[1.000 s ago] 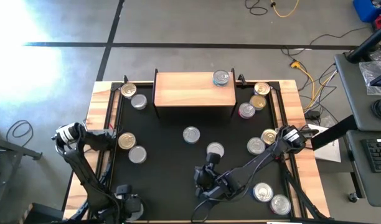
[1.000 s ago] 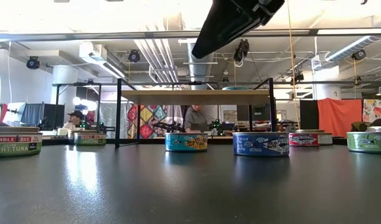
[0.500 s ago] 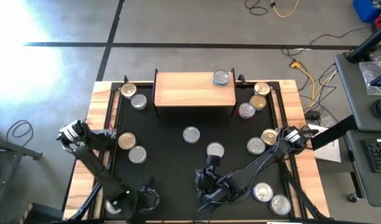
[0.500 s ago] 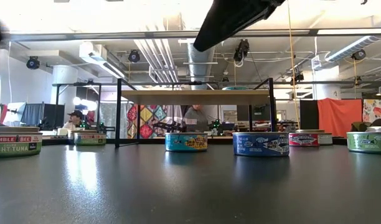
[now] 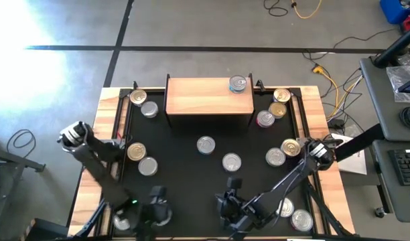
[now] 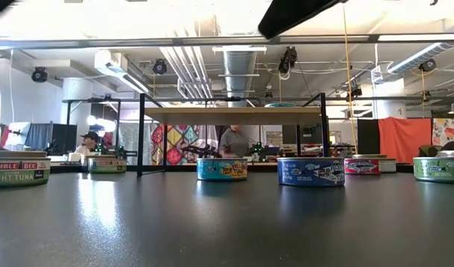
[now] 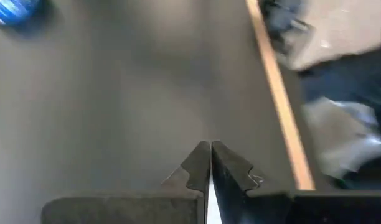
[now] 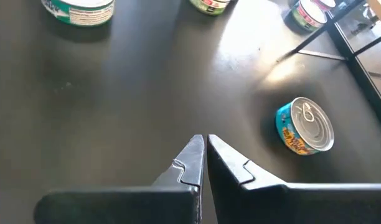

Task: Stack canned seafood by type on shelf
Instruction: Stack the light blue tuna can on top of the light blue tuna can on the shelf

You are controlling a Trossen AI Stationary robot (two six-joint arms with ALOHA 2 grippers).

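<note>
At the far edge of the matte black table (image 5: 185,144), the light-wood shelf (image 5: 209,96) on thin black legs carries one round silver-lidded tin (image 5: 238,84) at its right end. The other short round cans (image 5: 206,144) lie scattered over the mat, some gold-lidded (image 5: 136,151). Near the front edge, the left gripper (image 5: 157,195) and right gripper (image 5: 233,185) both have jaws fully closed, holding nothing.

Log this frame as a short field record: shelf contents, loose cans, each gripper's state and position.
shelf: light-wood shelf at the table's far edge
on shelf: one silver-lidded can, near its right end
loose cans: the rest scattered on the black table, none stacked
left gripper: shut, empty, over the near-left table
right gripper: shut, empty, over the near-centre table
nearest can to right gripper: blue-labelled can, untouched
</note>
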